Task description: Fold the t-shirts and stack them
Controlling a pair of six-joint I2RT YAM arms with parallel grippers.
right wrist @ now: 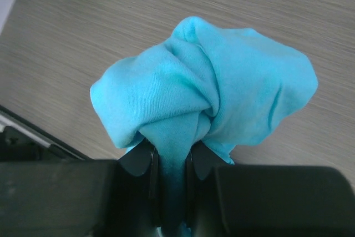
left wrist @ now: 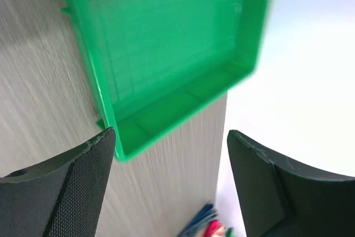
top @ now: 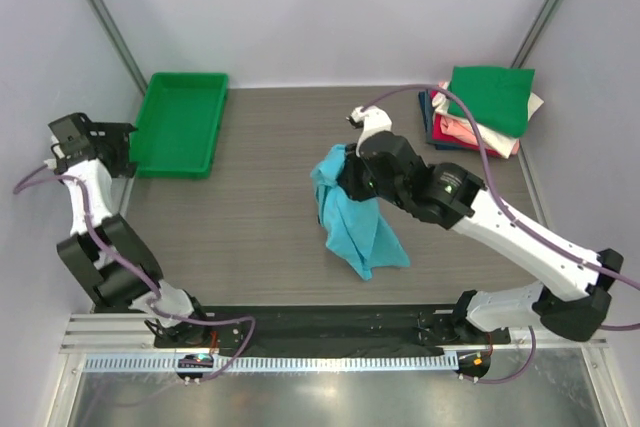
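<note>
From above, the turquoise t-shirt (top: 355, 217) hangs bunched from the right arm's (top: 480, 212) jaws over the middle of the table (top: 270, 147). It is probably lifted so it can be spread flat, while the folded stack (top: 480, 107), green on top, waits at the far right corner. The left wrist view shows the left jaws apart and empty above the green tray (left wrist: 166, 54), moving well away from the work. In the right wrist view the jaws are clamped on a pinched fold of the turquoise cloth, which balloons out beyond them.

My right claw (right wrist: 171, 165) pinches the turquoise shirt (top: 355, 217), bunched and hanging, its lower end reaching the surface (top: 260, 197). At the far right corner, folded shirts (top: 488, 97) sit stacked: green on top, cream, pink, red and navy beneath.
</note>
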